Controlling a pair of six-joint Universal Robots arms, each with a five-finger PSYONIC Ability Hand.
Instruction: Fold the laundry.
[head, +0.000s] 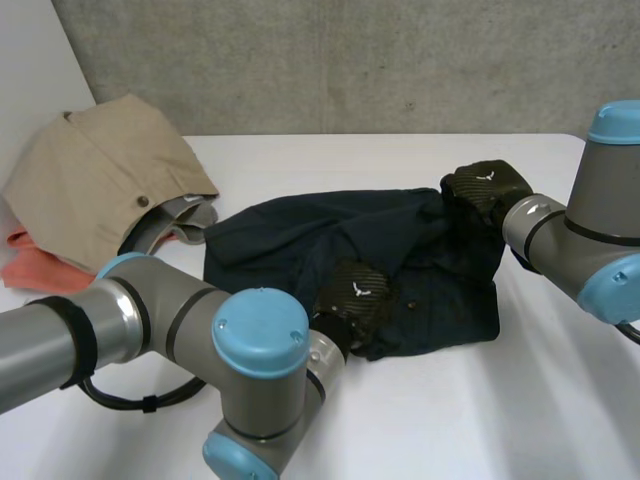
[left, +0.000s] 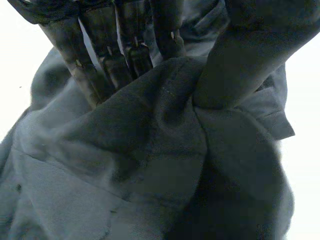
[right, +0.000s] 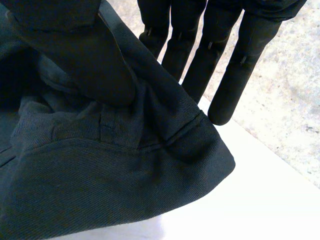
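Head view: left robot hand (head: 355, 295) and right robot hand (head: 485, 190) each pinch the dark garment (head: 290, 235).

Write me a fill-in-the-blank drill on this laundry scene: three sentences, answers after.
1. The left hand pinches a fold of the dark garment between its fingers and its ____.
2. The right hand grips the same garment, which lies on a ____ table.
3. The beige garment tops a pile on the robot's ____ side.
Missing words: thumb; white; left.
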